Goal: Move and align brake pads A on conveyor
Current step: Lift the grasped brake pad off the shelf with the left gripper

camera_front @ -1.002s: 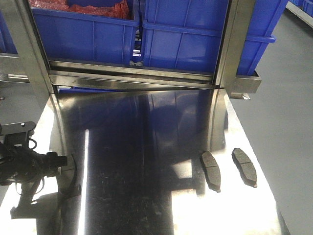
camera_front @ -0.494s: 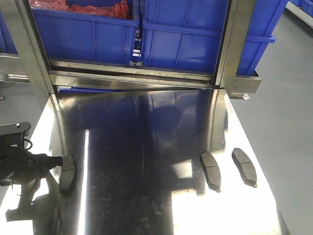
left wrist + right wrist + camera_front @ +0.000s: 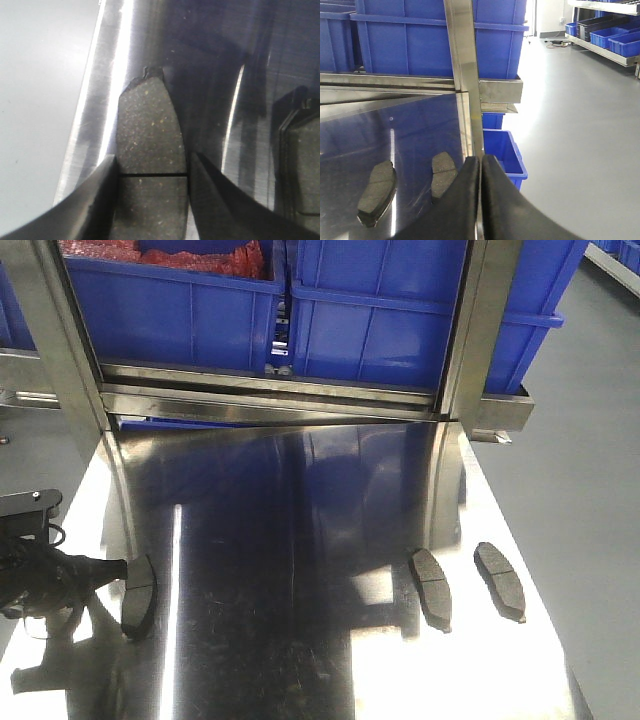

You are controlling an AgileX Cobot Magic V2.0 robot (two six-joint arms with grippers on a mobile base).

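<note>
Since my left jaws grasp the flat dark-grey crescent-shaped brake pad [image 3: 150,145] only by its two long edges, right at the groove across its middle, I judge the hold narrow. A quick lift or swing could let the pad pivot, slip out and clatter onto the shiny steel conveyor [image 3: 290,640], or drop past the conveyor's left rim, which is close by. Whether the pad rests on the steel or hangs just above it, I cannot tell. My black left arm [image 3: 45,580] reaches in low from the conveyor's left side. Further right, a second grooved grey pad [image 3: 431,585] and a third grooved grey pad [image 3: 499,580] lie side by side, not touching, near the right rim. My right jaws are clenched on nothing, hovering by that rim before the upright steel post [image 3: 465,75]. The conveyor shows in every view
</note>
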